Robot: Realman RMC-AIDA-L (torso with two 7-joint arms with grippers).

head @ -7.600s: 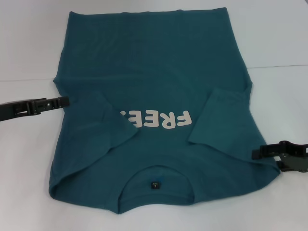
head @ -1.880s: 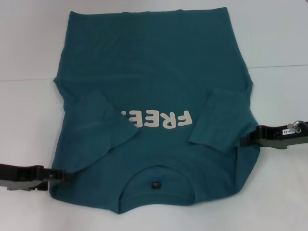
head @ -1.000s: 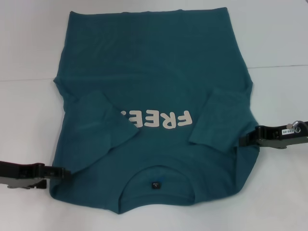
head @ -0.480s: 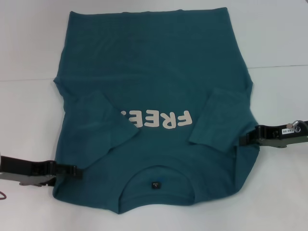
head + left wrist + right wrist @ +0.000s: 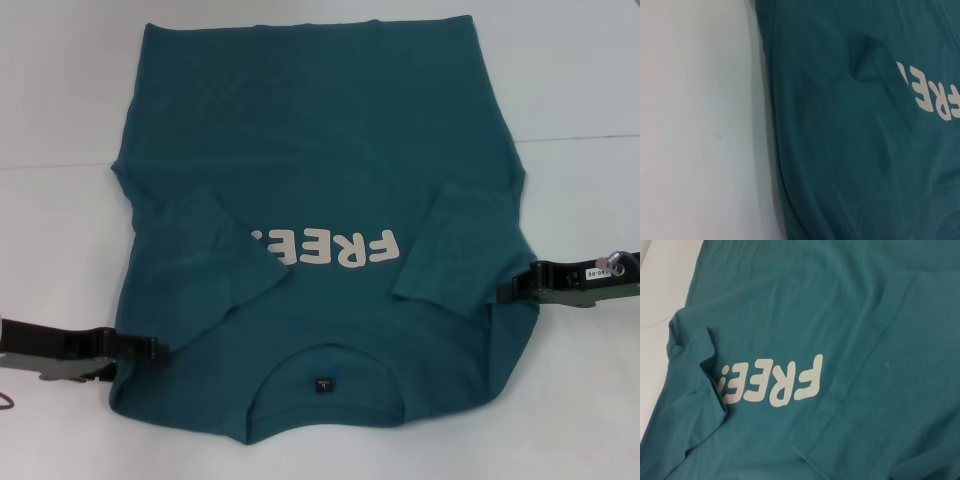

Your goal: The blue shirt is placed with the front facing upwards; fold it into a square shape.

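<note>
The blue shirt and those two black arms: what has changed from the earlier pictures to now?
The left gripper dropped from beside the shirt's left edge to the near left shoulder and has slid in onto the cloth. The right gripper rose slightly and moved in to the right edge below the folded sleeve, where it has waited for the last two seconds. The blue shirt itself lies as before, both sleeves folded in.

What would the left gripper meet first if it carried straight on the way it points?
The left gripper points inward across the table, its tip already at the blue shirt beside the near shoulder. It would probably meet that fabric first, though its height above the cloth is unclear.
</note>
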